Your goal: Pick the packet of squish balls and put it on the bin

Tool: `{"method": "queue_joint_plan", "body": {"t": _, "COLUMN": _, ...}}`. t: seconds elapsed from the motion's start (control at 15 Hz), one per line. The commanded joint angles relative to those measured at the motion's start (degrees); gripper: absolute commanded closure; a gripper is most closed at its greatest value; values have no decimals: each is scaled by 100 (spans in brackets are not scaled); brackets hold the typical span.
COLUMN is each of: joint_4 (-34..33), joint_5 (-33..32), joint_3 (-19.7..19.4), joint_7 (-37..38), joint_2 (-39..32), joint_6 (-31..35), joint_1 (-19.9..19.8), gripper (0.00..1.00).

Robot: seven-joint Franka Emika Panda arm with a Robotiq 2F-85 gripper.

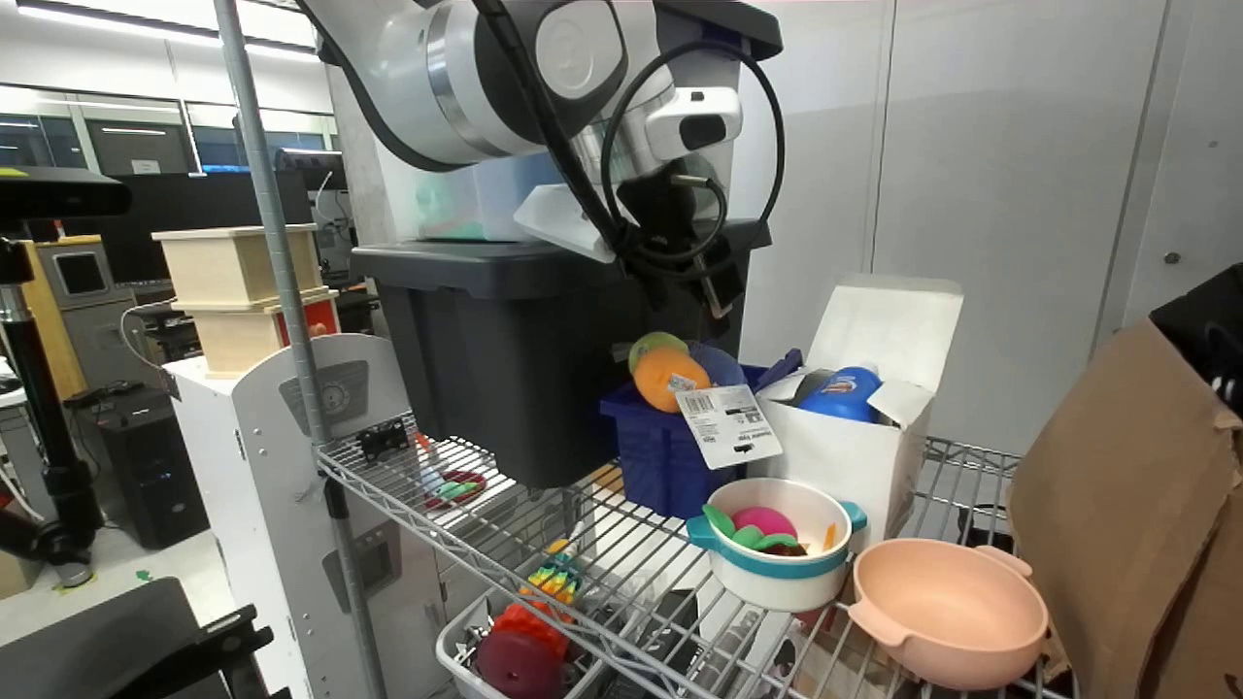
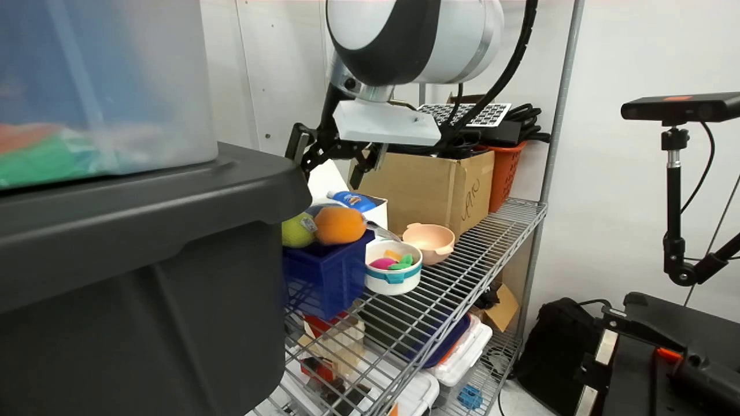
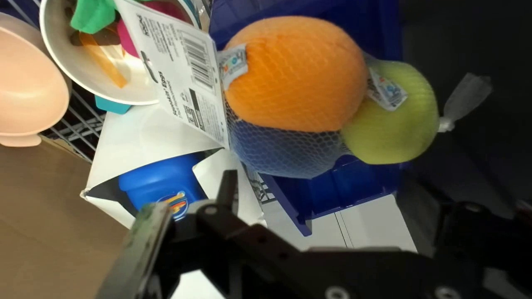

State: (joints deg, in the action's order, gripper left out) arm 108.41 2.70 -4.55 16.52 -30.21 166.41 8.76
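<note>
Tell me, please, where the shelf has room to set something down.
The wire shelf looks bare between its front edge and the white bowl, peach bowl and cardboard box. The bowls, white box and blue bin crowd together, and the packet of squish balls tops the bin.

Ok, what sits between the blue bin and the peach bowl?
The white bowl with teal handles stands between the blue bin and the peach bowl, as both exterior views show. The white box rises behind it in an exterior view.
</note>
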Motion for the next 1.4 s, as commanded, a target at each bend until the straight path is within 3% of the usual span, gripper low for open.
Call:
{"method": "queue_joint_plan", "body": {"t": 0.0, "joint_4": 156, "joint_5": 57, "joint_3": 49, "joint_7": -7, "joint_2": 277, "joint_6": -242, "joint_1": -31, "gripper": 0}}
{"method": "queue_joint_plan", "body": {"t": 0.87, "joint_4": 1194, "joint_5": 39, "joint_3": 151, "joint_7": -344, "joint_2": 1508, "joint_6": -1390, "joint_1": -510, "gripper": 0}}
{"method": "queue_joint_plan", "body": {"t": 1.33, "joint_4": 1942, "joint_5": -92, "joint_3": 196, "joint_7": -875, "joint_2": 2355, "joint_6": -2071, "joint_1": -601, "gripper": 0}}
